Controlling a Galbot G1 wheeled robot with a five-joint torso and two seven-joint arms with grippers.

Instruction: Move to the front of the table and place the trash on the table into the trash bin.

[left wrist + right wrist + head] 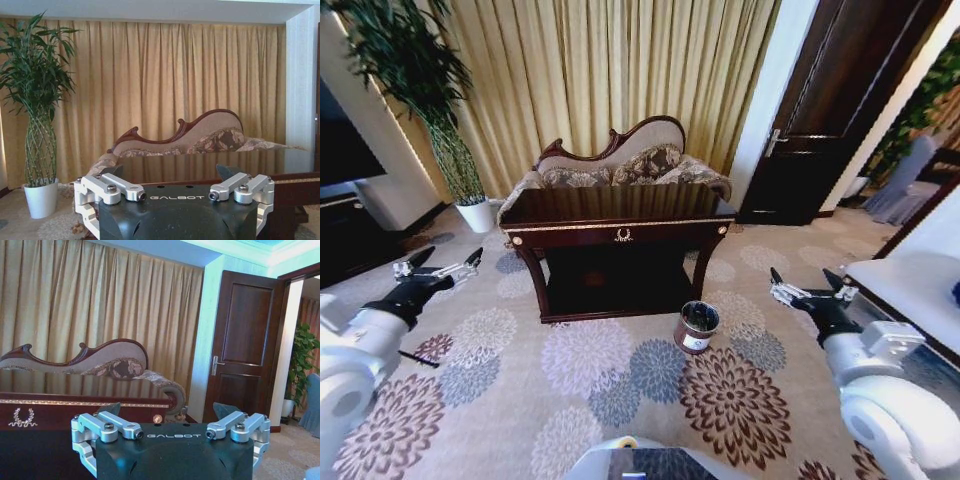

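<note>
The dark glossy table (620, 215) with gold trim and a gold emblem stands ahead across the carpet, its top reflecting the curtains. I cannot make out the trash on it from here. The small brown trash bin (697, 327) with a black liner and a white label stands on the carpet by the table's front right leg. My left gripper (438, 262) hangs open at the left, well short of the table, and my right gripper (807, 285) hangs open at the right. The left wrist view shows the left gripper (170, 172) open before the table (295, 182). The right wrist view shows the right gripper (167, 410) open facing the table front (75, 410).
A chaise sofa (620, 165) stands behind the table against gold curtains. A potted plant (460, 170) is at the back left and a dark door (830, 120) at the back right. A dark cabinet (345, 235) lines the left and white-topped furniture (910, 280) the right. Flowered carpet lies between me and the table.
</note>
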